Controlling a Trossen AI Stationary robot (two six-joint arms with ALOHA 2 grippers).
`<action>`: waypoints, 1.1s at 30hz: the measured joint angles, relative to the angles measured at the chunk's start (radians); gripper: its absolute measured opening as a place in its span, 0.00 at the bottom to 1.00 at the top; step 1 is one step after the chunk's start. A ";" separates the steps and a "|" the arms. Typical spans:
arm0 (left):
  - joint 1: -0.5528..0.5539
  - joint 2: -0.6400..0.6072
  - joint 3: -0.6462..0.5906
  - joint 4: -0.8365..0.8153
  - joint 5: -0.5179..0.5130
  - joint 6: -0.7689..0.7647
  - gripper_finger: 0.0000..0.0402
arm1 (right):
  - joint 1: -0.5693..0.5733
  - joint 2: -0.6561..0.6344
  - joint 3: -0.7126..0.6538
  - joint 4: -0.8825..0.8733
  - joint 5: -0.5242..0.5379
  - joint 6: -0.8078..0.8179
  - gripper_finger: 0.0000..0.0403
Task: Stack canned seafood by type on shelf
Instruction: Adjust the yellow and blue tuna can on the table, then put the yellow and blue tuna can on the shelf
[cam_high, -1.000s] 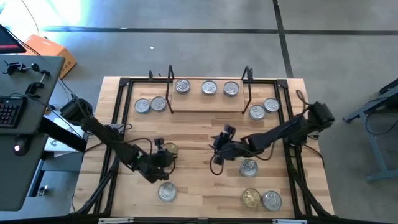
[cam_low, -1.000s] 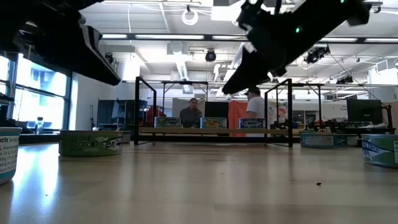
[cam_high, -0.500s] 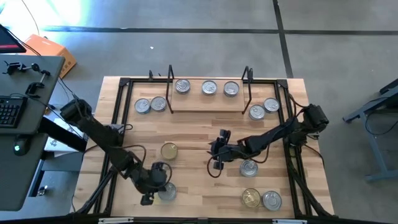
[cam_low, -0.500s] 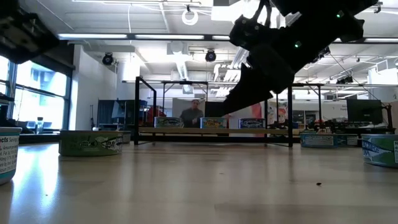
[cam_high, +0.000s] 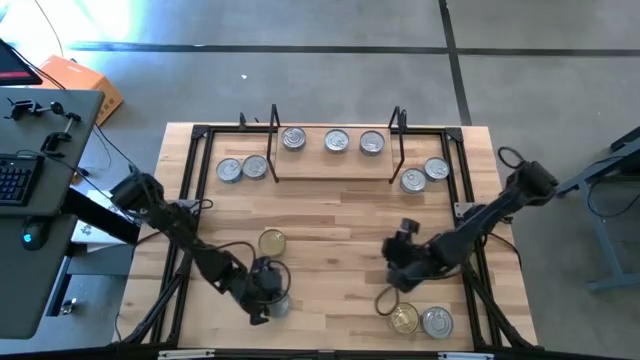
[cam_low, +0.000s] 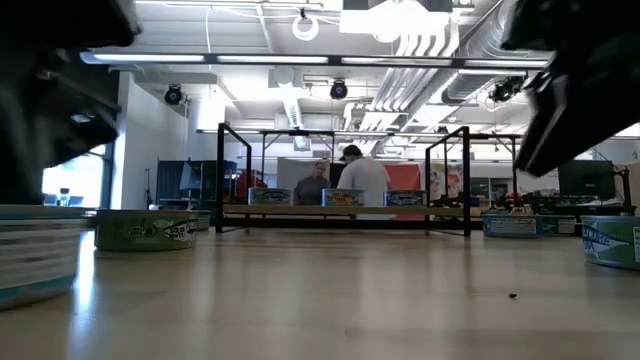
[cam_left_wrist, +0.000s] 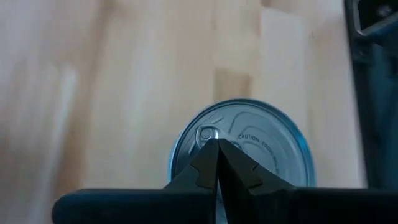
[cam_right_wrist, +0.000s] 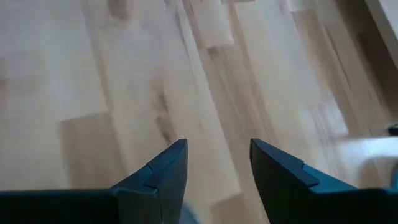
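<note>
The left end effector (cam_left_wrist: 217, 163) hung with its fingers pressed together over a silver-lidded tin (cam_left_wrist: 241, 146) near the front of the bench (cam_high: 320, 215), holding nothing; the right end effector (cam_right_wrist: 217, 168) was spread over bare wood. Such tins looked stiff, smooth and probably slippery, best taken across the side wall. The shelf (cam_high: 335, 166) held three tins in a row.

Round tin with shiny brushed-metal lid (cam_left_wrist: 242, 152); pale, smooth-grained wooden tabletop (cam_left_wrist: 124, 81); matt dark plastic fingers (cam_right_wrist: 158, 177).
</note>
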 joint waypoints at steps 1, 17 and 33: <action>0.014 0.002 0.000 0.010 -0.009 0.044 0.00 | 0.024 -0.021 0.000 -0.009 -0.021 0.028 0.41; 0.160 -0.001 -0.003 0.065 0.056 0.522 0.00 | 0.346 -0.054 0.000 0.072 -0.386 0.656 0.41; 0.169 -0.002 -0.003 0.040 0.094 0.593 0.00 | 0.341 0.018 0.000 0.319 -0.359 0.634 0.41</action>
